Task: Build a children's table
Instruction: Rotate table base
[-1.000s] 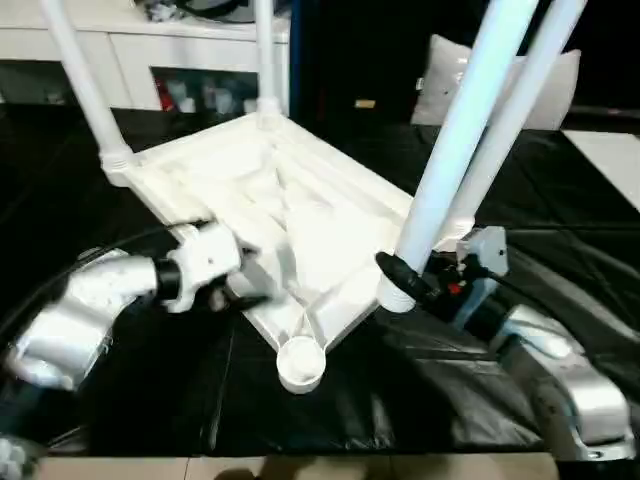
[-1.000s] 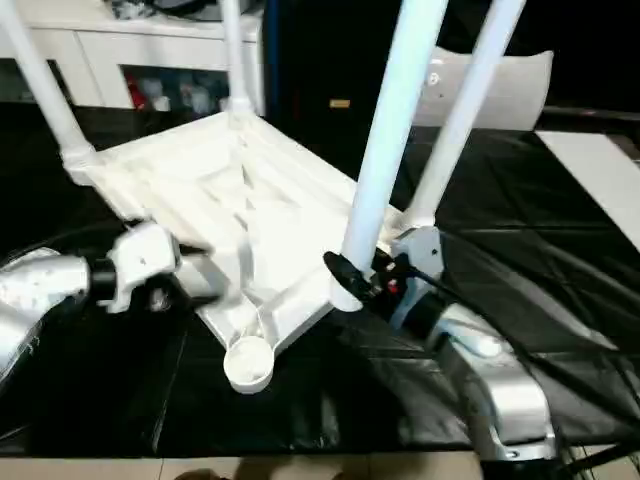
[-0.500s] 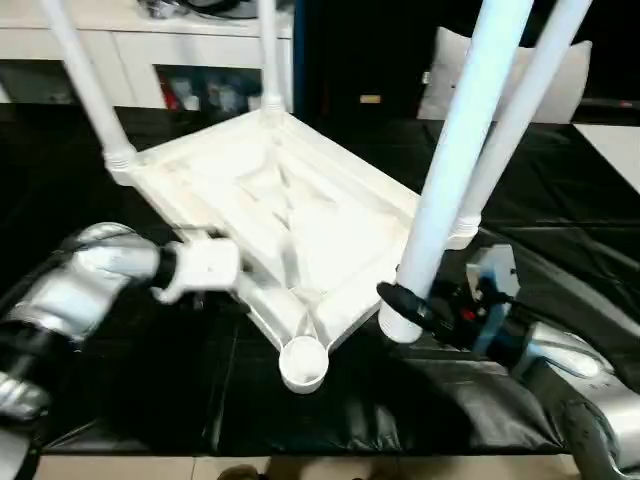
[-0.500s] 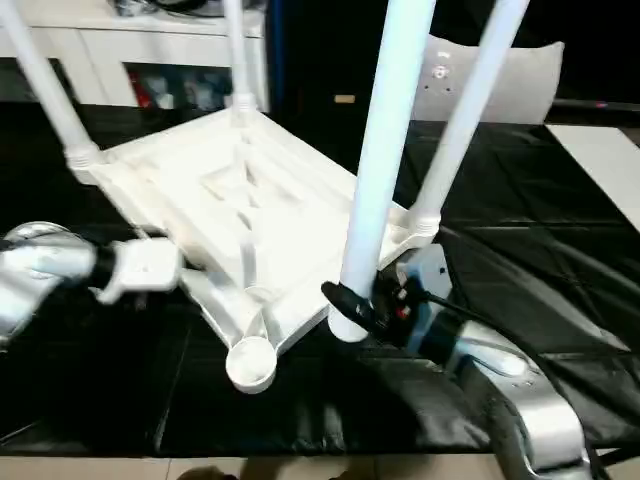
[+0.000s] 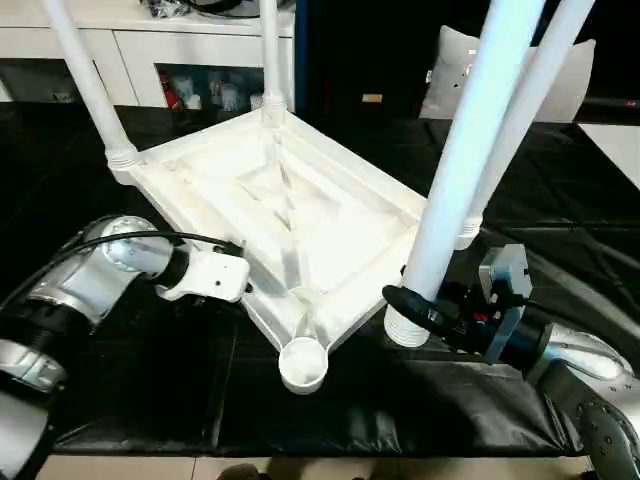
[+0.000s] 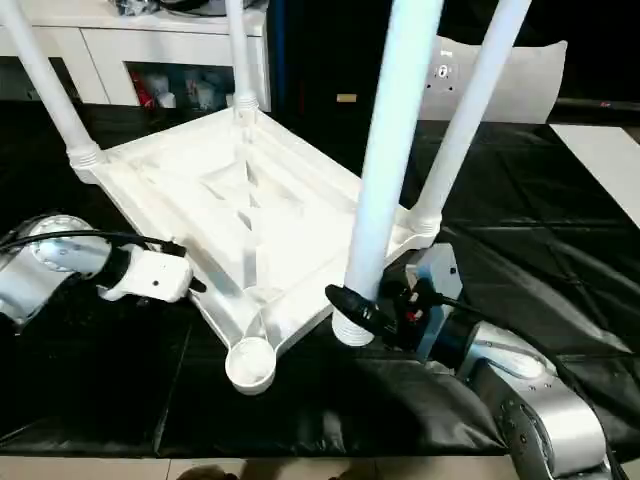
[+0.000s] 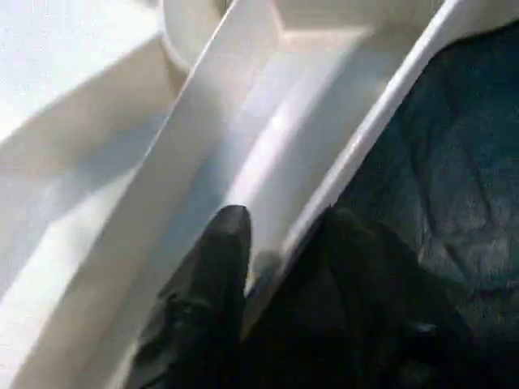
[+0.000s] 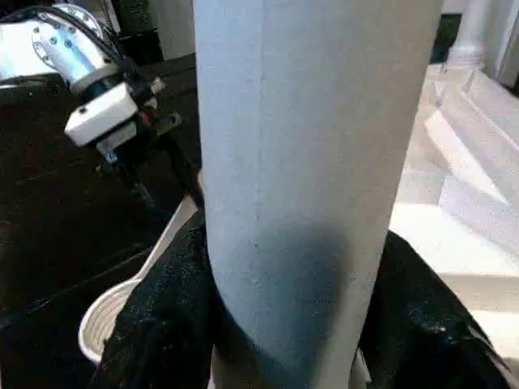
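Note:
The white table top (image 5: 300,215) lies upside down, ribs up, on the black-covered work table. Three white legs stand in its corner sockets: far left (image 5: 88,90), back (image 5: 268,50) and right (image 5: 525,110). The near corner socket (image 5: 303,365) is empty. My right gripper (image 5: 412,308) is shut on the fourth leg (image 5: 465,160) just above its threaded collar (image 5: 404,328). It holds the leg nearly upright, to the right of the empty socket. My left gripper (image 6: 198,285) is shut on the top's near-left rim (image 7: 340,174), one finger (image 7: 219,267) inside it.
A white cabinet (image 5: 150,50) runs along the back left. A white cushion-like thing (image 5: 450,80) stands at the back right, and a white sheet (image 5: 615,150) lies at the far right. The black cover (image 5: 120,400) reaches the near edge.
The held leg has moved a little nearer, with my right arm drawing back. My left forearm has swung outward while its gripper stays at the rim.

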Motion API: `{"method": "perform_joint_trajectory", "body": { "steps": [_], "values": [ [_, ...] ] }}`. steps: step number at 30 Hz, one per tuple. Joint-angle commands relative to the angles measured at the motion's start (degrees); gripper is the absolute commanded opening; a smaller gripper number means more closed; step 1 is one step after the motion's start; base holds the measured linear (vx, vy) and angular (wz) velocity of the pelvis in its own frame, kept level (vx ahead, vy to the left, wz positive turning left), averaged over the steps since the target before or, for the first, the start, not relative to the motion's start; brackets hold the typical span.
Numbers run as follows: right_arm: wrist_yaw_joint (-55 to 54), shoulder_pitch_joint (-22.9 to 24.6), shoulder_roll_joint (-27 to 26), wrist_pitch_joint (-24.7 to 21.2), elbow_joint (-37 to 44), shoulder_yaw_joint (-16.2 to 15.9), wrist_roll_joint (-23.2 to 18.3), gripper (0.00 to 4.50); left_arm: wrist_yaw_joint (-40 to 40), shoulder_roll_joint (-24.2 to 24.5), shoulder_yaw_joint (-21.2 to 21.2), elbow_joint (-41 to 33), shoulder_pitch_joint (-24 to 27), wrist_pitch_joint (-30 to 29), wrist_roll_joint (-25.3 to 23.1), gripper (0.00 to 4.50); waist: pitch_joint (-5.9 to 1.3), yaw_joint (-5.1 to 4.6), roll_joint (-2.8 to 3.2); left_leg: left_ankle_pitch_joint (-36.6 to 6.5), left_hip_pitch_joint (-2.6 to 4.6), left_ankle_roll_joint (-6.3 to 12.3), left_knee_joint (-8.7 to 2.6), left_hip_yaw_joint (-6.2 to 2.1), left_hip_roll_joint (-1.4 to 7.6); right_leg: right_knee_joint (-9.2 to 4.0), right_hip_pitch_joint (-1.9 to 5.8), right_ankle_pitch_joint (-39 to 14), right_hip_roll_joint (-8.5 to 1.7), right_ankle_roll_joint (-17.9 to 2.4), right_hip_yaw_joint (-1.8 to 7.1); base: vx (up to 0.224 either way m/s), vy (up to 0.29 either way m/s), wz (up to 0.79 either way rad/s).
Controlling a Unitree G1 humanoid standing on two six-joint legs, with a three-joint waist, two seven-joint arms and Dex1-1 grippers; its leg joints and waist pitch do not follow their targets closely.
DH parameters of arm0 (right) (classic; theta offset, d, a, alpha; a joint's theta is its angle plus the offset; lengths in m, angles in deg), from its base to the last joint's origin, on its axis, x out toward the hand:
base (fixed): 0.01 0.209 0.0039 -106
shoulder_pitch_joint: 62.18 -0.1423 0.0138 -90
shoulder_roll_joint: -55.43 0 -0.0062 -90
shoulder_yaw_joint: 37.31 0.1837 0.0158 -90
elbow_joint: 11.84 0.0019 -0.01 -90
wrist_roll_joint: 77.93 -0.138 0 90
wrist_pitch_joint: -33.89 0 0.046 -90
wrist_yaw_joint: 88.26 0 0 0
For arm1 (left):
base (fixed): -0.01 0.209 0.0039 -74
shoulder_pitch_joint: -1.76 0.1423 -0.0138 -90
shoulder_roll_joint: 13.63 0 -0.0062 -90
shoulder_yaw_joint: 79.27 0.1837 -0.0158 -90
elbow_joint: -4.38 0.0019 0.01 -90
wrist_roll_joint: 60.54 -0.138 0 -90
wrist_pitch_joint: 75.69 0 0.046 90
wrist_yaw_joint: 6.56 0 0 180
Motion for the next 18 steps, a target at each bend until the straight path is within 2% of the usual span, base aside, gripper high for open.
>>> {"method": "perform_joint_trajectory", "body": {
  "steps": [1,2,3,4,5,7,9,11,14,15,18],
  "values": [
    [-1.0,-1.3,0.3,-1.0,2.2,-0.7,-0.8,1.89,3.7,-0.4,2.6,0.8,0.1,0.9,-1.9,1.47,-3.05,0.16,0.18,-4.3,0.11,1.17,-4.43,-1.33,4.64,-4.29,2.88,-5.1,-7.4,-9.9,3.88,0.0,0.0,0.0],
    [-1.5,-2.3,-0.4,-1.1,2.2,-2.2,0.0,1.89,5.9,-0.5,3.5,0.2,-0.6,0.4,-2.2,1.28,-3.16,0.09,0.03,-4.5,0.14,0.98,-4.39,-1.34,4.69,-4.22,2.93,-5.9,-7.63,-9.7,3.9,0.0,0.0,0.0],
    [-1.7,-2.8,-0.8,-1.0,1.7,-2.6,0.5,1.89,6.8,-0.5,3.6,-0.2,-0.7,-0.4,-1.9,1.28,-3.1,0.04,0.0,-4.4,0.07,0.92,-4.38,-1.28,4.66,-4.29,2.9,-6.2,-7.65,-9.6,3.93,0.0,0.0,0.0],
    [-1.8,-3.3,-1.2,-0.9,1.2,-3.2,1.0,1.89,7.8,-0.5,3.7,-0.7,-0.8,-1.3,-1.5,1.17,-3.13,-0.05,0.1,-4.2,0.05,0.73,-4.42,-1.26,4.61,-4.29,2.81,-6.8,-7.65,-9.6,3.93,0.0,0.0,0.0],
    [-2.1,-4.3,-1.9,-0.7,0.3,-4.0,1.8,1.89,9.5,-0.6,3.6,-1.6,-1.0,-3.6,-0.7,1.05,-3.15,-0.18,0.02,-4.2,0.12,0.39,-4.44,-1.25,4.67,-4.12,2.79,-6.7,-7.61,-9.7,3.9,0.0,0.0,0.0],
    [-2.7,-5.7,-2.8,-0.7,-0.7,-4.7,2.6,1.89,11.0,-1.0,3.3,-2.5,-1.3,-6.6,0.2,0.96,-3.21,-0.27,0.13,-3.5,0.13,0.35,-4.36,-1.16,4.59,-4.06,2.72,-5.9,-7.56,-10.1,3.91,0.0,0.0,0.0],
    [-3.0,-6.8,-3.5,-0.1,-2.5,-5.3,3.6,1.89,10.9,-1.3,2.9,-2.5,-1.4,-8.7,0.2,0.93,-3.32,-0.19,0.3,-2.5,0.12,0.41,-4.25,-1.08,4.62,-3.83,2.83,-3.0,-7.49,-10.6,3.97,0.0,0.0,0.0],
    [-3.7,-8.9,-4.6,1.4,-6.4,-6.3,5.3,1.89,11.6,-1.1,2.8,-2.9,-1.0,-11.6,0.5,0.93,-3.37,-0.43,0.18,-2.7,0.13,0.26,-4.29,-1.06,4.57,-3.74,2.86,-2.1,-7.53,-11.6,3.87,0.0,0.0,0.0],
    [-4.5,-10.6,-5.2,2.8,-9.9,-6.2,6.2,1.89,12.0,-0.9,2.6,-3.9,0.3,-14.0,1.5,0.93,-3.26,-0.33,0.27,-3.5,0.07,0.1,-4.21,-0.94,4.55,-4.07,3.04,-4.7,-7.66,-11.2,4.07,0.0,0.0,0.0],
    [-4.9,-11.6,-5.6,3.6,-12.0,-5.9,6.8,1.89,12.3,-0.7,2.5,-4.7,1.2,-15.5,2.0,0.93,-3.46,-0.56,0.09,-3.2,0.03,-0.15,-4.29,-1.01,4.66,-3.64,3.14,-3.8,-7.76,-11.6,3.97,0.0,0.0,0.0],
    [-6.1,-12.8,-6.0,4.9,-14.3,-3.9,6.9,1.89,10.4,-1.0,1.4,-7.4,3.9,-21.2,3.3,0.93,-3.32,-1.03,0.24,-2.9,0.06,0.06,-4.22,-0.85,4.56,-3.89,2.95,-3.9,-7.56,-12.0,3.99,0.0,0.0,0.0]
  ]
}}
